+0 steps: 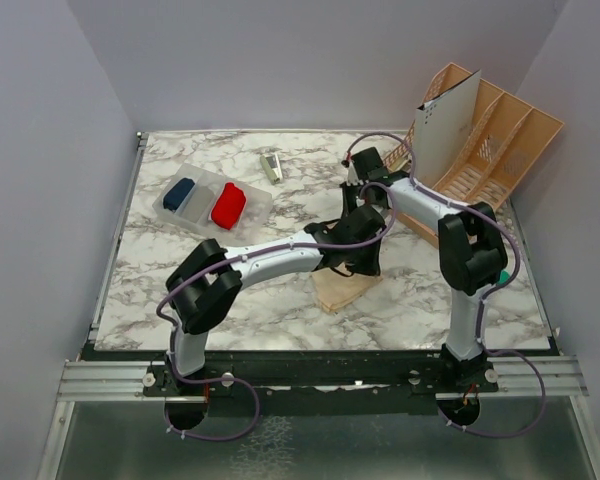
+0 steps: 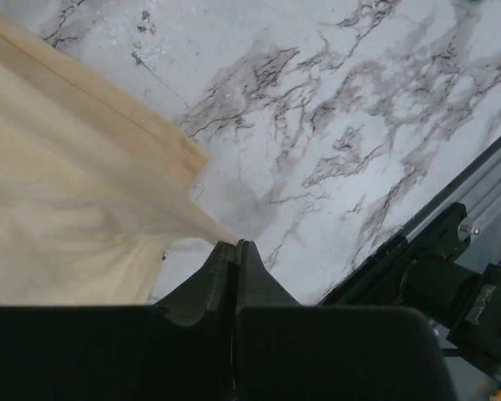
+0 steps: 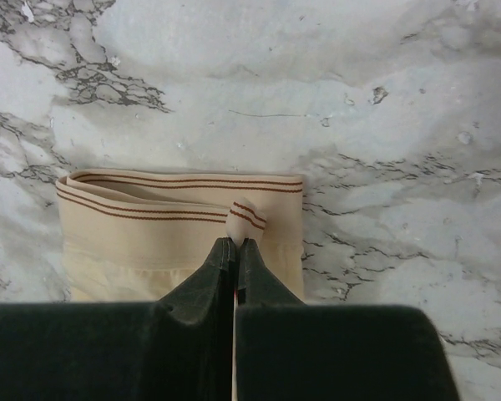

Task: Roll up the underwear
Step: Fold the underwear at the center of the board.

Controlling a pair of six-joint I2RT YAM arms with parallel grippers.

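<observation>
Left gripper (image 2: 235, 244) first: its jaws are pressed tight together with a pulled-up corner of the peach underwear (image 2: 75, 200) pinched between the tips, and the cloth fans away from them across the marble table (image 1: 400, 310). Sweeping from the left of the overhead view, a clear tray (image 1: 215, 175) sits at the far left holding a blue bundle (image 1: 178, 193), a grey bundle (image 1: 200, 200) and a red roll (image 1: 228, 205) side by side. All three look tidy and finished, so that part of the job reads as done. On to the middle, where both arms meet over the peach piece near the front edge. It lies flat, folded into a narrow panel, with no roll started that I can see. Now the right gripper (image 3: 236, 241): it is also closed down to a sliver, nipping a little tuck of the striped waistband (the two thin brown lines give it away) while the rest of the band lies flat on the table. Far right, an orange basket (image 1: 500, 130) stands tipped at the table's edge. My read is that one garment is in hand and gripped at both ends, and the whole rolling of it, plus putting it away, is left to do.
</observation>
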